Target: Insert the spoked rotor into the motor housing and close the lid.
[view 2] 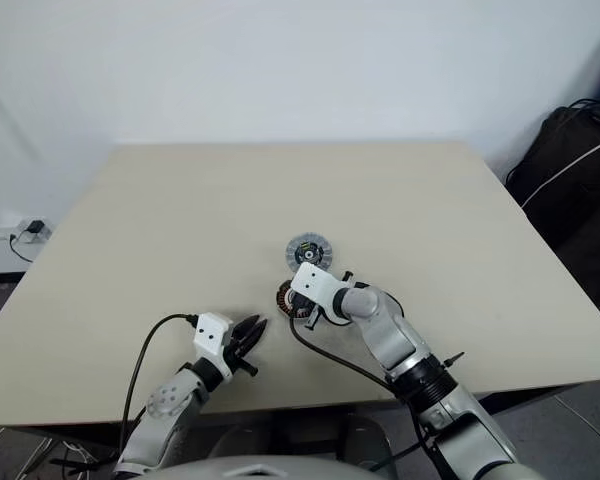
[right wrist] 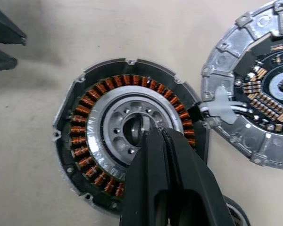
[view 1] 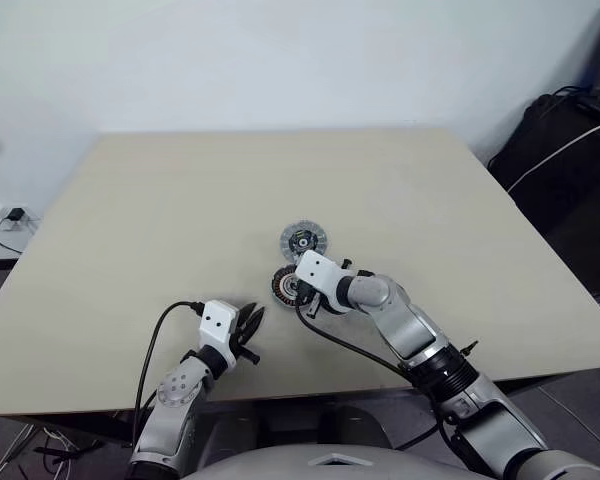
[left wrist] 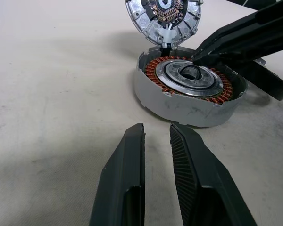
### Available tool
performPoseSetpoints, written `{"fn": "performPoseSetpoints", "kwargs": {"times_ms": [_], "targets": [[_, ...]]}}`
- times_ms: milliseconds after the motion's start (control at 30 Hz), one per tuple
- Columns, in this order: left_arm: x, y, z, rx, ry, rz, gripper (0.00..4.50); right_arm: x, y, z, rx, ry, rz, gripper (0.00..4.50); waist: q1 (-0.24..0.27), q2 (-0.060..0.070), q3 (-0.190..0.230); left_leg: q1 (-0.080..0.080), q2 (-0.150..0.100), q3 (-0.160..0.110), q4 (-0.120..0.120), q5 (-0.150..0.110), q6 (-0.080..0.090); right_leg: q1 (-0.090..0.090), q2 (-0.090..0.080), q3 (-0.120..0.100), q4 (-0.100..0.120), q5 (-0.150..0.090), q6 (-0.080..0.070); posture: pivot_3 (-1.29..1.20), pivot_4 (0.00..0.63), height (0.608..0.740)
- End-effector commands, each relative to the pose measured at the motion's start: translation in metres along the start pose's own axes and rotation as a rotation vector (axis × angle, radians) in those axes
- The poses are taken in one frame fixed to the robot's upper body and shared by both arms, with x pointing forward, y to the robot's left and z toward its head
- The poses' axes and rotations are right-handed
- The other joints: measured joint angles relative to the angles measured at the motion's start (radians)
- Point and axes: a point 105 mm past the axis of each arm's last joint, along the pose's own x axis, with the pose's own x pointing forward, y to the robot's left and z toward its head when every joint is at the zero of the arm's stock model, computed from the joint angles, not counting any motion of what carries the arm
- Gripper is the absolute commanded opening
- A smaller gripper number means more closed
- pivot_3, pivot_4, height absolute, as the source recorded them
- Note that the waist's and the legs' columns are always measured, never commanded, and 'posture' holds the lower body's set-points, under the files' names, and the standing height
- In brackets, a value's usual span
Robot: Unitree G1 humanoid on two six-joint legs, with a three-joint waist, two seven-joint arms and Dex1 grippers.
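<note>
The motor housing (view 1: 283, 288) lies on the table near the front middle, a dark puck with copper windings (right wrist: 85, 136) around a pale centre. Touching its far edge lies the lid (view 1: 303, 240), its dark circuit face up (right wrist: 254, 94), joined to the housing by pale wires. My right gripper (right wrist: 159, 134) is shut, its tips over the housing's pale centre with nothing seen between them. My left gripper (left wrist: 156, 128) is open by a narrow gap and empty, just to the housing's front left (view 1: 250, 322). The spoked rotor is hidden.
The beige table (view 1: 180, 200) reaches far back and to both sides. A black cable (view 1: 340, 345) from my right wrist hangs along the arm, above the table. A black bag (view 1: 570, 150) stands beyond the table's right edge. A wall socket (view 1: 5, 215) is at the left.
</note>
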Motion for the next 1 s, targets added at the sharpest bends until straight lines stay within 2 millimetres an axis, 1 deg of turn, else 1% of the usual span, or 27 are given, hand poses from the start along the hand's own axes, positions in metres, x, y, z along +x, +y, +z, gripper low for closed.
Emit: {"fn": "performPoseSetpoints", "kwargs": {"times_ms": [33, 333, 600, 700, 900, 1000], "targets": [[0.002, -0.003, 0.017, 0.016, -0.056, -0.012, 0.91, -0.002, -0.004, 0.011, -0.023, -0.039, -0.006, 0.05, -0.001, 0.0, 0.0, 0.0, 0.0, 0.0, 0.0, 0.0, 0.0, 0.0, 0.0, 0.0, 0.0, 0.0, 0.0, 0.0, 0.0, 0.74], [0.002, -0.005, 0.02, 0.014, -0.054, -0.014, 0.91, -0.005, 0.006, 0.005, -0.015, -0.03, 0.058, 0.05, -0.004, 0.0, 0.0, 0.0, 0.0, 0.0, 0.0, 0.0, 0.0, 0.0, 0.0, 0.0, 0.0, 0.0, 0.0, 0.0, 0.0, 0.74], [0.004, -0.005, 0.018, 0.01, -0.047, -0.019, 0.91, -0.007, 0.011, -0.002, 0.015, -0.021, 0.068, 0.05, -0.004, 0.0, 0.0, 0.0, 0.0, 0.0, 0.0, 0.0, 0.0, 0.0, 0.0, 0.0, 0.0, 0.0, 0.0, 0.0, 0.0, 0.74], [0.004, -0.005, 0.018, 0.009, -0.045, -0.024, 0.91, -0.008, 0.007, 0.001, 0.026, -0.041, 0.034, 0.05, -0.004, 0.0, 0.0, 0.0, 0.0, 0.0, 0.0, 0.0, 0.0, 0.0, 0.0, 0.0, 0.0, 0.0, 0.0, 0.0, 0.0, 0.74], [0.004, -0.005, 0.017, 0.011, -0.044, -0.029, 0.91, -0.008, -0.008, 0.013, 0.051, -0.09, -0.061, 0.05, -0.006, 0.0, 0.0, 0.0, 0.0, 0.0, 0.0, 0.0, -0.001, 0.0, 0.0, 0.0, 0.0, 0.0, 0.0, 0.0, 0.0, 0.74], [0.003, -0.004, 0.015, 0.012, -0.041, -0.027, 0.91, -0.005, -0.008, 0.014, 0.055, -0.089, -0.064, 0.05, -0.007, 0.0, 0.0, 0.0, 0.0, 0.0, 0.0, 0.0, -0.001, 0.0, 0.0, 0.0, 0.0, 0.0, 0.0, 0.0, 0.0, 0.74]]}}
